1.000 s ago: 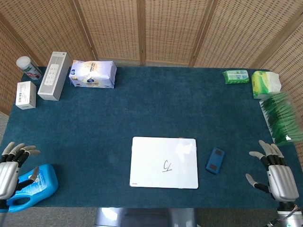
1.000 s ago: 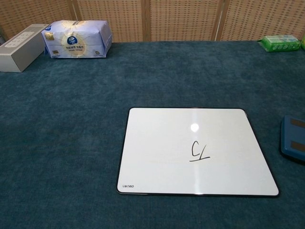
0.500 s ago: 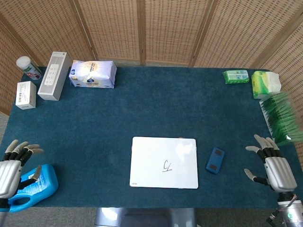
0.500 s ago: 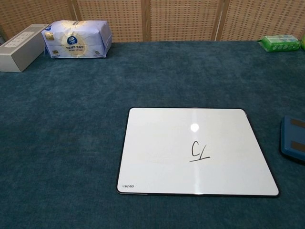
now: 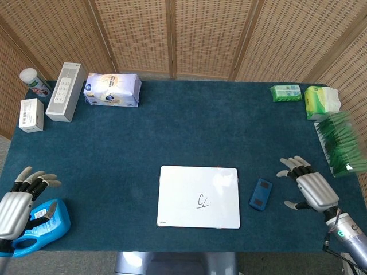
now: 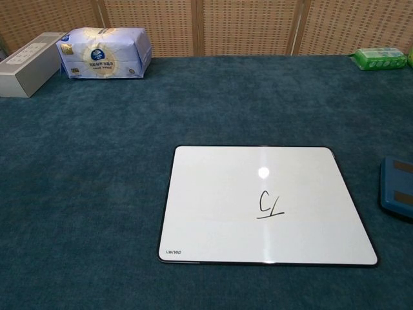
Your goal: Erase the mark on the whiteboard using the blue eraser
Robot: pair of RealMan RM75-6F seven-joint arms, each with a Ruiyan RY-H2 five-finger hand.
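Two hands are in play, but only one matters for the reach: the right hand (image 5: 308, 188) hovers with its fingers spread and nothing in it, just to the right of the blue eraser (image 5: 261, 194), while the left hand (image 5: 20, 197), likewise spread and empty, sits far off on the other side of the whiteboard (image 5: 199, 196), over a blue detergent bottle (image 5: 40, 226). The eraser lies flat on the table (image 5: 183, 132) just beside the whiteboard's right edge, apart from it, and between the board and the right hand. Its long axis runs roughly from near edge to far edge of the table, tilted a little so the far end leans away from the board. From the right hand, then, the eraser lies to the left and slightly nearer the robot, with the fingertips pointing left and away toward it. The mark (image 5: 202, 200) is untouched, sitting right of the board's middle, on the eraser's side. The chest view shows only a slice of the eraser at its right border, so whether its felt face is down is hard to tell.
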